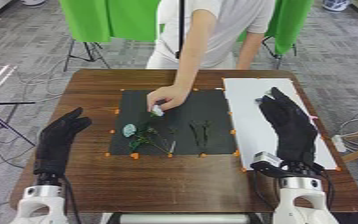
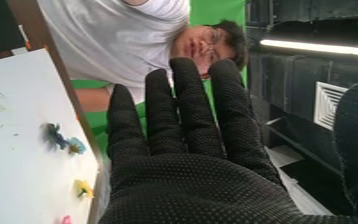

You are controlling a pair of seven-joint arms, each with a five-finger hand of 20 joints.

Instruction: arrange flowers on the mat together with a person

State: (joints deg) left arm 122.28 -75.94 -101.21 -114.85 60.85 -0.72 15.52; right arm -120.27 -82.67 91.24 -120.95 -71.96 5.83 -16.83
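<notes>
left hand partly open and right hand wide open, one person's hand pinching one white flower, over one black mat

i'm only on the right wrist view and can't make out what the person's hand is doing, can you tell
Observer: The person's hand holds a white flower at the far part of the dark mat.
Operator: any other flower on that mat
Observer: Yes, a pale blue flower lies nearer the robot and further left, with green leaves beside it.
Operator: ok and where's our left hand
Observer: The robot's left hand is to the left of the mat, its fingers partly open and away from the flowers.
</notes>
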